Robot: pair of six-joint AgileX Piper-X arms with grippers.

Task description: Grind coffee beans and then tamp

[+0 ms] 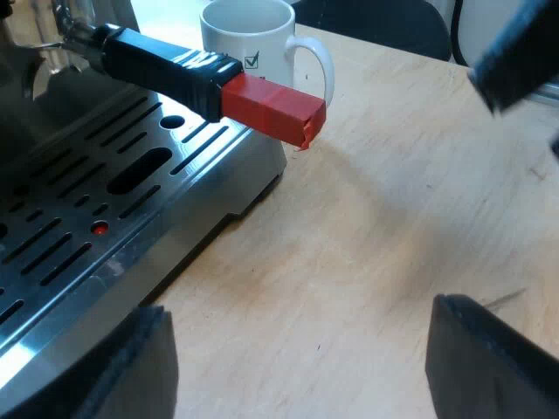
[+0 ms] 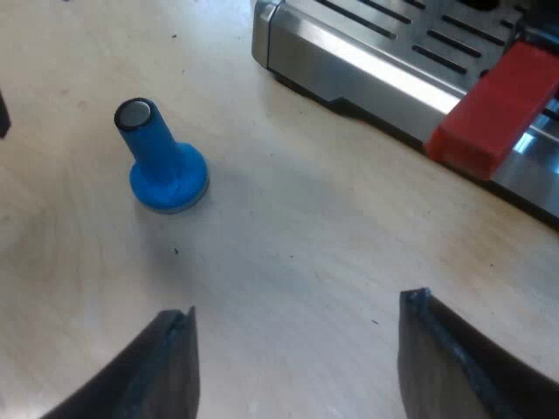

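Beside the espresso machine [image 1: 79, 218], both hands were empty.
Fingers apart, the left hand [image 1: 299, 310] and right hand [image 2: 297, 305] hung over the table [image 1: 393, 218]; the blue tamper [image 2: 162, 166] stood upright.

The table [image 1: 393, 218] is made of light wood. The espresso machine [image 1: 113, 227] sits on it. A white mug [image 1: 253, 39] stands on the wood just beside the machine. A blue tamper [image 2: 162, 166] stands upright on the wood, near the machine but not touching it
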